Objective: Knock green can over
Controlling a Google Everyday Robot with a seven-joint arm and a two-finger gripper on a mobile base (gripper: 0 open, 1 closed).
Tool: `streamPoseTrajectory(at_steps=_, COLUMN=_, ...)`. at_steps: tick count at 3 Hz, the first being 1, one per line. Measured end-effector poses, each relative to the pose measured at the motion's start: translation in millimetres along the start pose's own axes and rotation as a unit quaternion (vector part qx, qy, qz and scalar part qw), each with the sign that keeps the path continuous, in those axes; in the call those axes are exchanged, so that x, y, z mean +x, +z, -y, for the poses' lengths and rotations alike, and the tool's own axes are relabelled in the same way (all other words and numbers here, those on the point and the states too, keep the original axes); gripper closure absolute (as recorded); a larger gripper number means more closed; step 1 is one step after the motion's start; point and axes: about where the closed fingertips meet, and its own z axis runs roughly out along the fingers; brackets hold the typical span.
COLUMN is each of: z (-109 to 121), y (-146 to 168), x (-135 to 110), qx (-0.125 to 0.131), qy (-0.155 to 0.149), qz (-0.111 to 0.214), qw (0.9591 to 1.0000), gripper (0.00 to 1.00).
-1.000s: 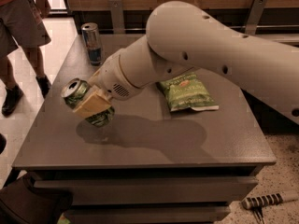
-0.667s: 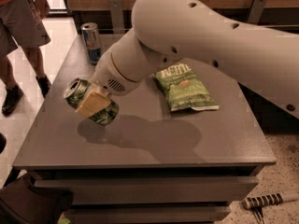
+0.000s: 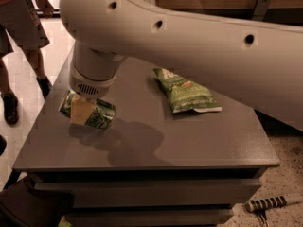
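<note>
The green can (image 3: 102,117) lies almost flat on its side at the left part of the grey table (image 3: 199,141), its silver top pointing left. I cannot tell whether it rests on the surface or hangs just above it. My gripper (image 3: 85,111) comes straight down from the big white arm (image 3: 189,37) and is shut on the can. One tan finger pad (image 3: 80,110) lies across the can's front. The other finger is hidden behind the can.
A flat green chip bag (image 3: 187,93) lies right of the table's middle. A person in shorts (image 3: 19,32) stands at the table's left. A striped-handled tool (image 3: 274,202) lies on the floor at lower right. The arm hides the table's far left corner.
The arm has swung over the table's back and now hides the blue can. The green can in the gripper has tipped further, from slanted to nearly flat, and sits lower.
</note>
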Motion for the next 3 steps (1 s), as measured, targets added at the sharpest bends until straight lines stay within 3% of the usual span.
streamPoseTrajectory(at_steps=2, z=-1, y=51, x=12, qx=-0.005, qy=-0.005, qz=-0.063, qw=0.9980, gripper=1.00)
streamPoseTrajectory(at_steps=3, z=-1, y=56, x=10, qx=-0.009, qy=-0.009, qz=-0.071, qw=0.9974, gripper=0.88)
